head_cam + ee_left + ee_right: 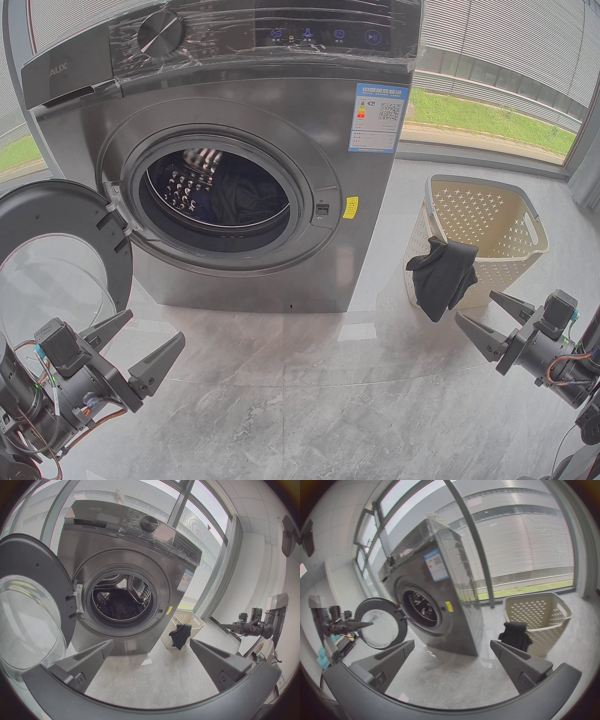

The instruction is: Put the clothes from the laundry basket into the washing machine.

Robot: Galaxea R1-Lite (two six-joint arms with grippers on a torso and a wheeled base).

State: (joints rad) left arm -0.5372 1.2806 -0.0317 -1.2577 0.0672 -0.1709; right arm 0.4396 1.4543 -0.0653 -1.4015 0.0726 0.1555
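Upper centre of the head view: washing machine (250, 94), one, door (56, 206) swung wide toward the left edge, presumably to leave the drum mouth free for loading. Inside the drum: dark clothing (244, 197), one heap, loaded by the look of it. Right of centre: laundry basket (481, 181), one, cream, on the floor beside the machine. Draped over its near rim, half out: dark garment (442, 275), one, likely next to go. Lower left: left gripper (155, 325), fingers spread, holding nothing. Lower right: right gripper (474, 304), likewise spread and unladen, near the garment, probably staged for the pick.
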